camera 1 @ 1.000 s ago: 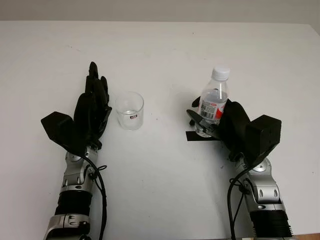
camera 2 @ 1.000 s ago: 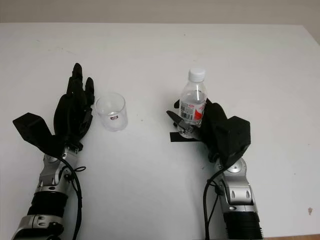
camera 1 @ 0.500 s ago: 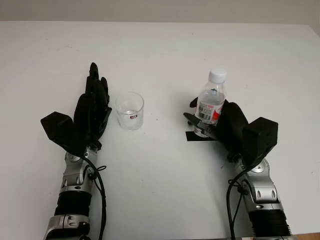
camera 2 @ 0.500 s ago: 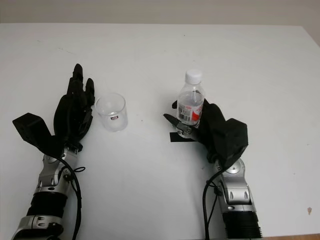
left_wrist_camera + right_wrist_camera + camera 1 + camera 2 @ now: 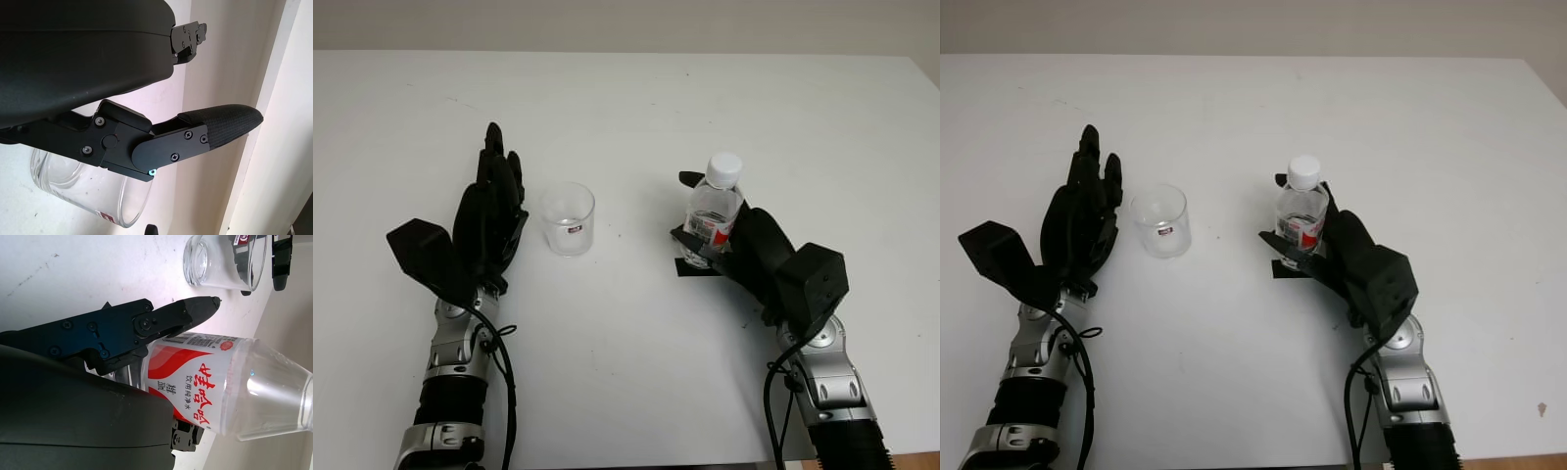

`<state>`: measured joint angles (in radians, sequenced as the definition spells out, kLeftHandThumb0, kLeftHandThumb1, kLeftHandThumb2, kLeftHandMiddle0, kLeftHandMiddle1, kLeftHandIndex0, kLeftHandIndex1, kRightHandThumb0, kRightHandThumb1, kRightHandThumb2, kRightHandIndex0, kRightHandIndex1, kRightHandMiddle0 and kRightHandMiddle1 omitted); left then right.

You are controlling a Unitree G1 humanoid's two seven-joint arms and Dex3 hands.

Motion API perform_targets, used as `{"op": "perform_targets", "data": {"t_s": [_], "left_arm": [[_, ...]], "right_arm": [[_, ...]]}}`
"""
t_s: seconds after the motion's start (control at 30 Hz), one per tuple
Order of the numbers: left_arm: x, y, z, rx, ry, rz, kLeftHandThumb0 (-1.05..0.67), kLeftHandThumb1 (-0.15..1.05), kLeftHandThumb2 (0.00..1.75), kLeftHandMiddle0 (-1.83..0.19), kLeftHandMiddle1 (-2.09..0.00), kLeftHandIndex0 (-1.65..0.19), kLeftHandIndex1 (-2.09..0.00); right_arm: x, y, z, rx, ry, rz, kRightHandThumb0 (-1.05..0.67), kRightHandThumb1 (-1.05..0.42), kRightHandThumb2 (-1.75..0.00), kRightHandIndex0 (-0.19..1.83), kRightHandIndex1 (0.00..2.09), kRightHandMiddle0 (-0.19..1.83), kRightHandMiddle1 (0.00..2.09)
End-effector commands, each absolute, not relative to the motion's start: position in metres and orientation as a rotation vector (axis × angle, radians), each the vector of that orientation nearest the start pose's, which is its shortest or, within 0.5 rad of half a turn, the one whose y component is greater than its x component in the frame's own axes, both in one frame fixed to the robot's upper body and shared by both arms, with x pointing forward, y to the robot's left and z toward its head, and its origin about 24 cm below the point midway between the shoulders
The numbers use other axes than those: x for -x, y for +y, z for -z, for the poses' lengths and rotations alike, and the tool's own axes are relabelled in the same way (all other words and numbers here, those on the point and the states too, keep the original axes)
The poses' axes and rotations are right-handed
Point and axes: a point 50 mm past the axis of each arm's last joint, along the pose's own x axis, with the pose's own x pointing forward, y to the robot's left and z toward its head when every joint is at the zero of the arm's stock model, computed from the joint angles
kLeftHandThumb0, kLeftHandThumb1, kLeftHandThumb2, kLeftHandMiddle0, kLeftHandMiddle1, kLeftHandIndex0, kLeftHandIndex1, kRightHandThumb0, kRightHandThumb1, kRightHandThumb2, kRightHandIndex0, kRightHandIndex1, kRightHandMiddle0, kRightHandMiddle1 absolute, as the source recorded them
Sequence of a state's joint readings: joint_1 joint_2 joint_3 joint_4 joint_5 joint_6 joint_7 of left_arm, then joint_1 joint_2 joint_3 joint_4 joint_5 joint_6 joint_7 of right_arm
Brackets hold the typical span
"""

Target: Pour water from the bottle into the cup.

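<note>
The right hand [image 5: 744, 250] was opening around the lower half of a clear plastic bottle [image 5: 710, 211], its fingers [image 5: 146, 325] half spread around the red and white label [image 5: 195, 382]. The bottle was nearly upright, with its white cap [image 5: 723, 165] on and uppermost. It was in the right half of the white worktop [image 5: 636, 108], and its base was over a small black mark [image 5: 690, 267] on the surface; whether the base touched the worktop could not be told, since the fingers hid it.

The cup [image 5: 568, 218], a short clear glass tumbler with a small red mark on its side, stood upright on the worktop to the left of the bottle and well apart from it. It seemed to hold no more than a trace of water at the bottom.

The left hand [image 5: 489, 220] was open and held nothing. It sat just beside the cup on the cup's outer side, fingers pointing away from the robot. In the left wrist view the cup [image 5: 88, 196] lay close under one black fingertip [image 5: 225, 122], with a gap between them, so the hand was not touching the glass.
</note>
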<state>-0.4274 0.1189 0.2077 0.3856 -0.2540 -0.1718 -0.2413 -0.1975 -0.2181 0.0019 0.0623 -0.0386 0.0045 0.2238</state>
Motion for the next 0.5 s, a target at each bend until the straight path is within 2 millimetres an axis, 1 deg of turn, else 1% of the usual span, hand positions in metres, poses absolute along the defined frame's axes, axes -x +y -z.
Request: {"op": "perform_targets", "data": {"t_s": [0.0,0.03,0.13,0.2,0.23,0.3,0.4,0.47], "left_arm": [[-0.328,0.190,-0.095,0.158,-0.249,0.102,-0.83,1.05,0.70,0.19,-0.04,0.19,0.00],[-0.328,0.189,-0.095,0.157,-0.248,0.101,-0.83,1.05,0.70,0.19,-0.04,0.19,0.00],[-0.327,0.190,-0.095,0.155,-0.250,0.103,-0.83,1.05,0.70,0.19,-0.04,0.19,0.00],[-0.327,0.190,-0.095,0.151,-0.250,0.105,-0.83,1.05,0.71,0.19,-0.04,0.19,0.00],[-0.327,0.190,-0.095,0.153,-0.251,0.104,-0.83,1.05,0.71,0.19,-0.04,0.19,0.00],[-0.327,0.190,-0.095,0.158,-0.249,0.102,-0.83,1.05,0.70,0.19,-0.05,0.19,0.00],[-0.327,0.190,-0.094,0.157,-0.247,0.102,-0.83,1.05,0.70,0.19,-0.05,0.19,0.00],[-0.327,0.190,-0.095,0.155,-0.246,0.105,-0.83,1.05,0.70,0.19,-0.05,0.19,0.00]], "right_arm": [[-0.283,-0.174,-0.064,0.277,-0.025,-0.237,-0.63,-1.05,-0.08,-0.03,0.33,-0.16,0.71],[-0.282,-0.174,-0.064,0.278,-0.025,-0.236,-0.64,-1.05,-0.07,-0.04,0.31,-0.16,0.70],[-0.281,-0.176,-0.064,0.296,-0.024,-0.238,-0.67,-1.04,-0.05,-0.06,0.16,-0.17,0.56],[-0.280,-0.178,-0.065,0.313,-0.024,-0.255,-0.76,-0.99,-0.05,-0.16,0.03,-0.19,0.17],[-0.279,-0.179,-0.066,0.327,-0.022,-0.259,-0.80,-0.98,-0.04,-0.18,0.02,-0.19,0.09],[-0.279,-0.181,-0.067,0.337,-0.031,-0.249,-0.90,-0.94,-0.04,-0.19,0.00,-0.19,0.02],[-0.278,-0.186,-0.066,0.364,-0.051,-0.194,-1.01,-0.93,-0.04,-0.19,0.00,-0.19,0.00],[-0.278,-0.189,-0.065,0.396,-0.058,-0.152,-1.04,-0.94,-0.05,-0.19,0.00,-0.19,0.00]]}}
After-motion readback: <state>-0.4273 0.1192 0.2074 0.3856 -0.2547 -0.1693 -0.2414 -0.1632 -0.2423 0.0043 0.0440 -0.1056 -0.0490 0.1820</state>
